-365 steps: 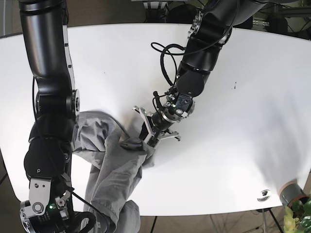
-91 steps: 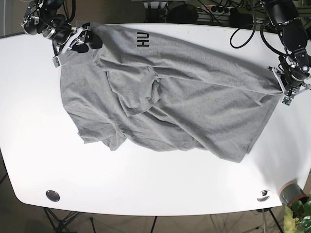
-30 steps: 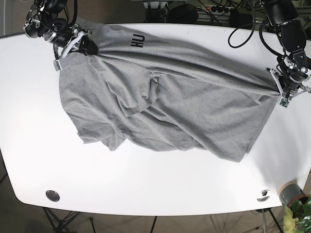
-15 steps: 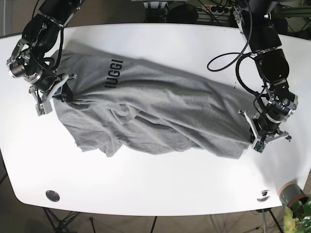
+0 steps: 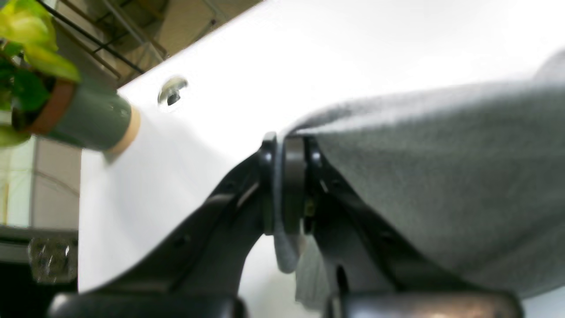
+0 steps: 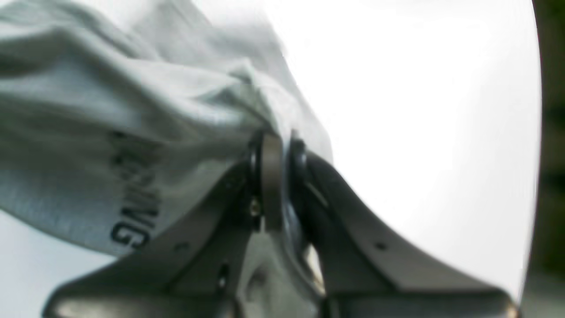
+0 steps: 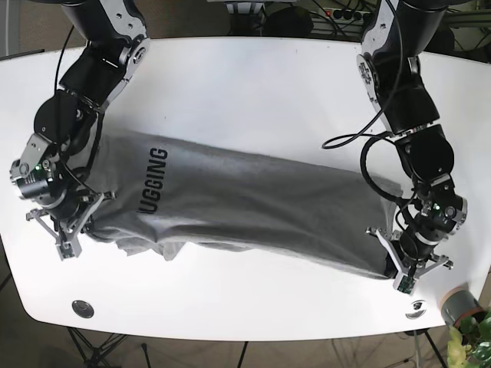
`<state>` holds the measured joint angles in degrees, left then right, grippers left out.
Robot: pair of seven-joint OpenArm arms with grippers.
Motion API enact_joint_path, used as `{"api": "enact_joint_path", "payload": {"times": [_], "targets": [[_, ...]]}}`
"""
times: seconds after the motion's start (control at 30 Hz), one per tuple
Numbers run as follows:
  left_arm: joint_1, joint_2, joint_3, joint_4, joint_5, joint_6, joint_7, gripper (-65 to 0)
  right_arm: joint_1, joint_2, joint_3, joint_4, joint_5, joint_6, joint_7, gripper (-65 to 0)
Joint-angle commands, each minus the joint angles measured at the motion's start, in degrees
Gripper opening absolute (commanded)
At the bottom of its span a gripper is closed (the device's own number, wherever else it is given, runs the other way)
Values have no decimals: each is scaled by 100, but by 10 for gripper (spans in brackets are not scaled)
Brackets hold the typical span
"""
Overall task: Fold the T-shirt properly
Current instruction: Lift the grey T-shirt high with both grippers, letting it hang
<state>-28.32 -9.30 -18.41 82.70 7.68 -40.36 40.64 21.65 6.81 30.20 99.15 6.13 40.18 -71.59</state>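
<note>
We see the grey T-shirt (image 7: pixel 245 207) stretched as a long band across the lower middle of the base view, held up above the white table (image 7: pixel 253 84) between the two tools. At the lower left of that frame the right tool (image 7: pixel 77 222) sits at the shirt's end, and at the lower right the left tool (image 7: pixel 399 264) sits at the opposite end.

In the right wrist view the right tool (image 6: pixel 273 176) has its jaws pressed together on a bunched fold of the T-shirt (image 6: pixel 110 110). In the left wrist view the left tool (image 5: pixel 284 185) is likewise clamped on a thin edge of the T-shirt (image 5: pixel 441 176), with a small tongue of cloth hanging below the jaws.

Black lettering runs sideways near the shirt's left end in the base view; we read "UGGING" (the first letters may be folded under). The right wrist view shows part of the same print, too blurred to read beyond "NG".

A grey-green plant pot (image 5: pixel 84 121) holding green leaves stands past the table's corner, at the upper left of the left wrist view.
</note>
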Motion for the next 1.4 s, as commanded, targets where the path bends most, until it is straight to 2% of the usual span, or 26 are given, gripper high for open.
{"api": "enact_joint_path", "payload": {"times": [0.0, 0.13, 0.27, 0.4, 0.53, 0.7, 0.87, 1.0, 1.2, 1.3, 1.37], "targets": [[-382, -59, 8, -204, -69, 36, -139, -650, 442, 97, -132, -74, -275, -18, 236, -628], [-733, -85, 8, -661, -78, 251, -218, -650, 996, 97, -360, -390, -574, -18, 315, -628], [-1023, -85, 0, -1030, -69, 260, -684, -650, 1637, 97, -378, -777, -635, -18, 315, -626], [-1516, -121, -9, -1136, -61, 260, -790, -650, 2253, 335, -501, -997, -635, -18, 298, -626], [-2122, -402, 8, -1329, -61, 260, -790, -650, 2877, 581, -1090, -1155, -635, -18, 298, -626], [-2931, -613, 8, -1549, -69, 260, -790, -650, 3650, 677, -1503, -1173, -626, -18, 280, -626], [-3705, -824, 8, -1540, -61, 251, -772, -650, 4582, 950, -1828, -1190, -626, -18, 25, -626], [-4179, -912, 8, -1522, -69, 242, -693, -650, 5206, 1029, -2066, -1260, -626, -18, -54, -626], [-4311, -912, 0, -1109, -87, 216, -245, -650, 5315, 1178, -2048, -1111, -609, -18, -300, -626], [-3898, -912, 0, -714, -87, 216, -69, -650, 5154, 1346, -2039, -926, -574, -18, -344, -626], [-3582, -885, 8, -485, -96, 207, -60, -650, 4802, 1346, -2022, -742, -574, -18, -335, -626]]}}
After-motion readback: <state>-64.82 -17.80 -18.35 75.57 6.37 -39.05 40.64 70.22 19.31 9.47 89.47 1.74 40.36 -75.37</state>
